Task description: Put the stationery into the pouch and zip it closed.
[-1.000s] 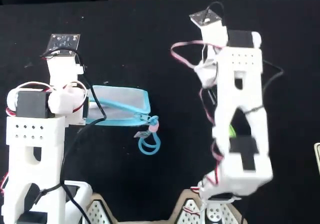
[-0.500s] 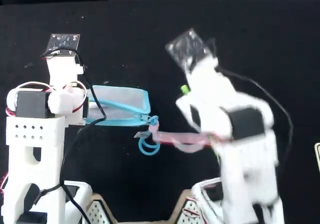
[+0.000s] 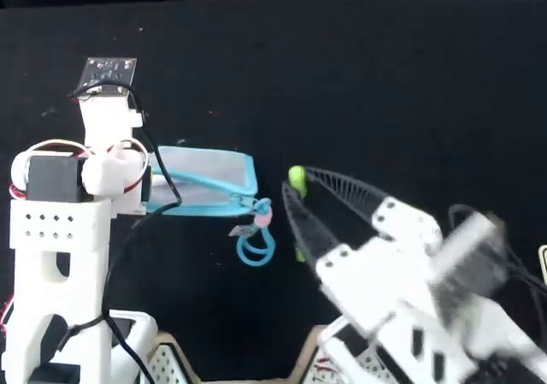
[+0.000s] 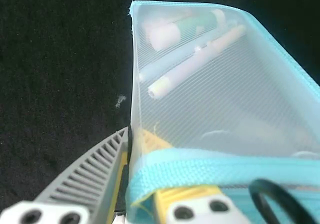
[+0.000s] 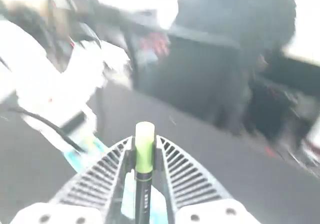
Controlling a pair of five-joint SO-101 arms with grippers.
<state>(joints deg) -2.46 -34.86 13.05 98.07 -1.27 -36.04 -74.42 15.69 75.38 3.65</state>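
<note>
One pen (image 5: 144, 151): pinched by right end effector (image 3: 299, 183), pointing at desk's far edge.
Pouch (image 3: 205, 177): left of tip, crosswise; left end effector (image 4: 142, 194) clamps it.

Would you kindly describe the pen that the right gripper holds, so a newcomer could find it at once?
On the black table, look right of the light blue mesh pouch to the right gripper. Clamped in it is a slim dark pen with a bright green cap; the other pens are pale and lie inside the pouch.

R arm (image 3: 402, 273) blurred, pouch (image 3: 209, 174) end hidden by L arm (image 3: 64, 221)
</note>
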